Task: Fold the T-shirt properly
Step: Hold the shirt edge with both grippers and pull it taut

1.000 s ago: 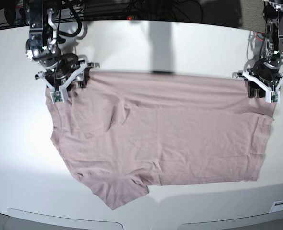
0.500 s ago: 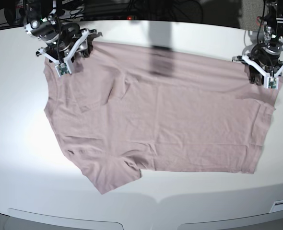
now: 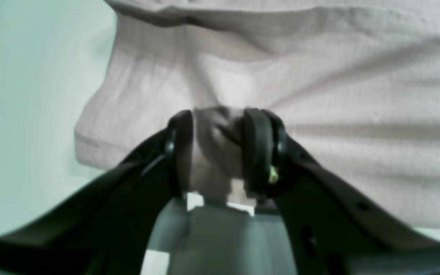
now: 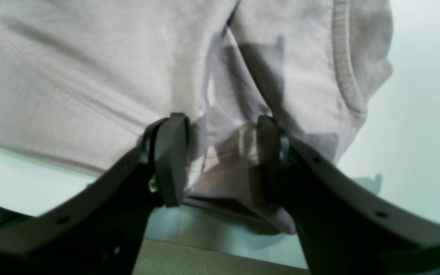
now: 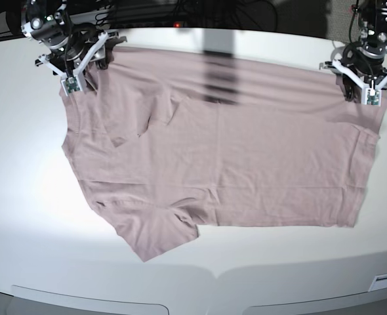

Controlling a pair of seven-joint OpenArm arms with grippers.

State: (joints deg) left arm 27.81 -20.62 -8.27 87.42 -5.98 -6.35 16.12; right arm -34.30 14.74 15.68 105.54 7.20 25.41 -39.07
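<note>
The dusty pink T-shirt point(image 5: 233, 164) lies partly on the white table point(image 5: 23, 216), its far edge held up by both grippers, with one sleeve point(image 5: 157, 236) pointing to the near edge. In the base view my right gripper point(image 5: 82, 69) sits at the shirt's far left corner, and my left gripper point(image 5: 359, 90) sits at its far right corner. The left wrist view shows the left gripper point(image 3: 216, 149) shut on a bunched fold of the T-shirt point(image 3: 319, 76). In the right wrist view, the right gripper point(image 4: 222, 160) is shut on the T-shirt point(image 4: 90, 57) beside a ribbed hem point(image 4: 344, 68).
Dark cables and equipment point(image 5: 180, 10) run beyond the table's far edge, close behind both arms. A small white label point(image 5: 385, 281) sits at the near right corner. A dark shadow band point(image 5: 216, 72) falls across the shirt's far middle.
Both grippers have moved toward the table's far edge, pulling the shirt's far edge with them. The cloth has slid back and is more stretched out.
</note>
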